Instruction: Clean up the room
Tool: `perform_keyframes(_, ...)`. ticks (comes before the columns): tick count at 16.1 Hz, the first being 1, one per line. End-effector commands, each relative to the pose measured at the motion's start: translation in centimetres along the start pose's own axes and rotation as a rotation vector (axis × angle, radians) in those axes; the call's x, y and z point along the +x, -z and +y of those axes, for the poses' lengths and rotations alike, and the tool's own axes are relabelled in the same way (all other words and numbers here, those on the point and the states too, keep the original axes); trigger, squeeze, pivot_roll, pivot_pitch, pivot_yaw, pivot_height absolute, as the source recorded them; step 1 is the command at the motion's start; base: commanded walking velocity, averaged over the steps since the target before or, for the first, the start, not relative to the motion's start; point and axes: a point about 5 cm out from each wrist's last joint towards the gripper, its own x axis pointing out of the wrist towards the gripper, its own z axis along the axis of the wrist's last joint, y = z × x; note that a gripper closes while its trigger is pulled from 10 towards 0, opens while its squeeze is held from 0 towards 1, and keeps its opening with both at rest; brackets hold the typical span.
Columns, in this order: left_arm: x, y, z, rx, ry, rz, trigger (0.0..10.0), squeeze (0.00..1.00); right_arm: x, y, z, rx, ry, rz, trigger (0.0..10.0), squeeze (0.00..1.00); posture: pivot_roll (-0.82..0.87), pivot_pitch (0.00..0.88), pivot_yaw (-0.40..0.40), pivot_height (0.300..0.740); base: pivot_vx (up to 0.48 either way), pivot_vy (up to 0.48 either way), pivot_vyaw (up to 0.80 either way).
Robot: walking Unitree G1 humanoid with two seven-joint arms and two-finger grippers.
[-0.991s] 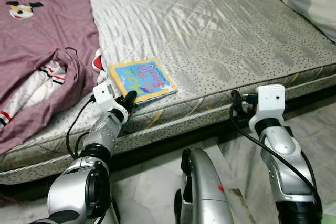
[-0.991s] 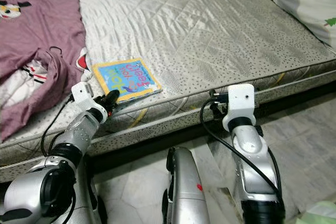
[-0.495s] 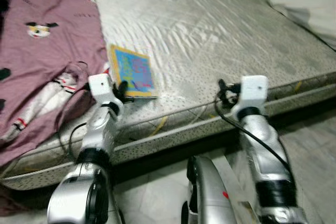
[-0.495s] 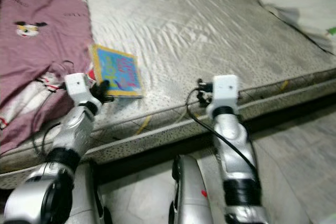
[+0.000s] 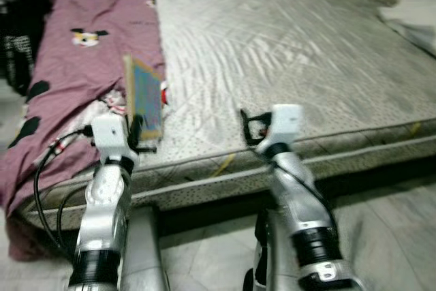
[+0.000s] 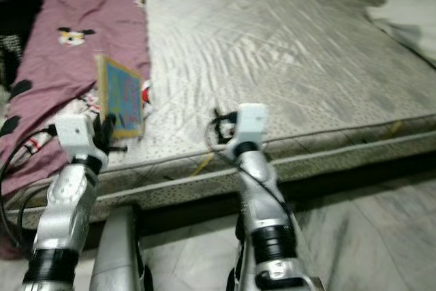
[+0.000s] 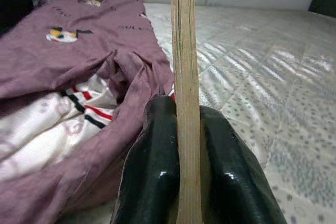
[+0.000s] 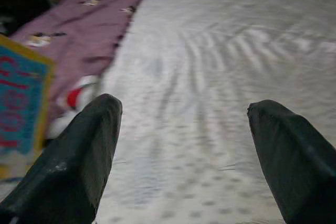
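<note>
Left wrist view: the left tool (image 7: 187, 145) is seen closed on a thin book (image 7: 185, 77), whose pale edge is clamped upright between the two black fingers (image 7: 152, 166). In the left eye view the book (image 5: 144, 97), blue with a yellow border, is held on edge above the near left part of the bed (image 5: 286, 52), at the left centre of the frame, just above the left tool (image 5: 138, 134). A mauve printed blanket (image 5: 88, 52) is spread along the left side of the frame, and a white cloth with red and dark stripes (image 7: 58, 129) is tucked under its folds beside the book. The right tool (image 8: 184, 145) is held wide open with nothing between its fingers (image 8: 84, 150), and it is placed over the near edge of the grey quilted mattress at the centre of the frame. A white bundle of fabric (image 5: 412, 22) is seen at the upper right of the bed. A pale tiled floor (image 5: 381, 236) is visible in the lower right.
</note>
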Motion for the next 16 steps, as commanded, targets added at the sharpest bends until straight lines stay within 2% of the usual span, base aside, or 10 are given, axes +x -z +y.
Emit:
perform_keyframes(1,-0.4,-1.3,0.0,0.032,-0.017,-0.063,0.0,0.00,-0.5,0.4,-0.2,0.055,-0.002,-0.005,10.0,0.00,0.13,0.000,0.002,0.511,0.000,0.000,0.00)
perform_keyframes(2,-0.8,-1.3,0.2,0.061,-0.033,-0.063,10.0,0.00,-0.6,0.4,-0.3,0.079,-0.010,-0.020,10.0,0.00,0.12,0.000,0.020,0.511,0.000,0.000,0.00)
perform_keyframes(4,-1.0,-1.6,-0.1,0.134,-0.048,-0.056,10.0,0.00,-0.6,-0.2,-0.4,0.089,-0.005,-0.057,10.0,0.00,0.11,0.000,0.028,0.516,0.000,0.000,0.00)
perform_keyframes(6,-1.0,-1.3,-0.5,0.098,-0.008,-0.012,10.0,0.00,-0.7,-0.5,-0.3,0.086,-0.012,-0.070,10.0,0.00,0.10,0.000,0.031,0.535,0.000,0.000,0.00)
perform_keyframes(11,-1.1,-1.2,-1.7,0.123,0.062,-0.024,10.0,0.00,-1.0,-0.9,-0.8,0.082,-0.008,-0.085,10.0,0.00,0.08,0.000,0.027,0.587,0.000,0.000,0.00)
perform_keyframes(12,-1.1,-1.3,-1.8,0.134,0.070,-0.026,10.0,0.00,-1.1,-1.0,-0.9,0.081,-0.009,-0.086,10.0,0.00,0.08,0.000,0.019,0.602,0.000,0.000,0.00)
perform_keyframes(16,-0.5,-1.7,-1.9,0.082,0.055,-0.046,10.0,0.00,-1.0,-1.2,-1.1,0.075,-0.010,-0.085,10.0,0.00,0.08,0.000,0.002,0.649,0.000,0.000,0.00)
